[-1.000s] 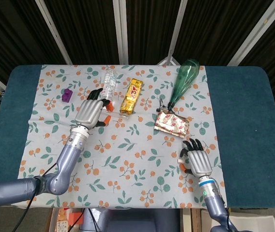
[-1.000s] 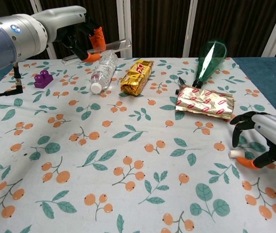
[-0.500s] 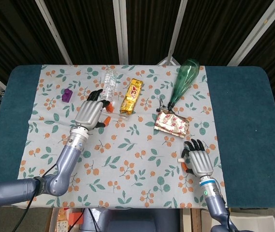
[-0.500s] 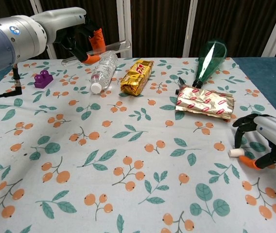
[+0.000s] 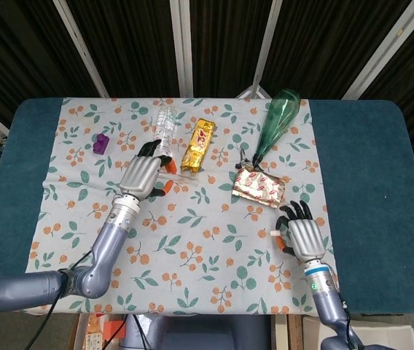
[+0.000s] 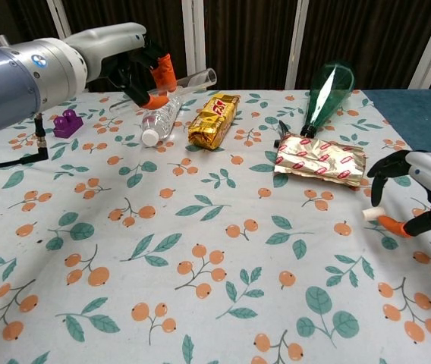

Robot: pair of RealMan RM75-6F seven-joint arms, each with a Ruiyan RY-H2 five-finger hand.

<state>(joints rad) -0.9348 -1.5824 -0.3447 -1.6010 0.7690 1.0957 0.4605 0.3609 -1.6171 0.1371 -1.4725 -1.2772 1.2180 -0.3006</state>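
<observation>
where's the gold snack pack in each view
Head view: gold snack pack upper centre, right of the water bottle.
Chest view: gold snack pack upper centre, right of the water bottle.
Shared landmark: the green bottle further right.

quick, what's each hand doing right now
Left hand: holding a clear tube above the table.
Right hand: holding a small white piece.

The right hand point(image 6: 420, 193) runs off the chest view's right edge, its wrist unseen; the left hand point(image 5: 143, 175) covers most of the clear tube point(image 6: 181, 85) in the head view; the water bottle point(image 6: 157, 117) is partly behind it.
</observation>
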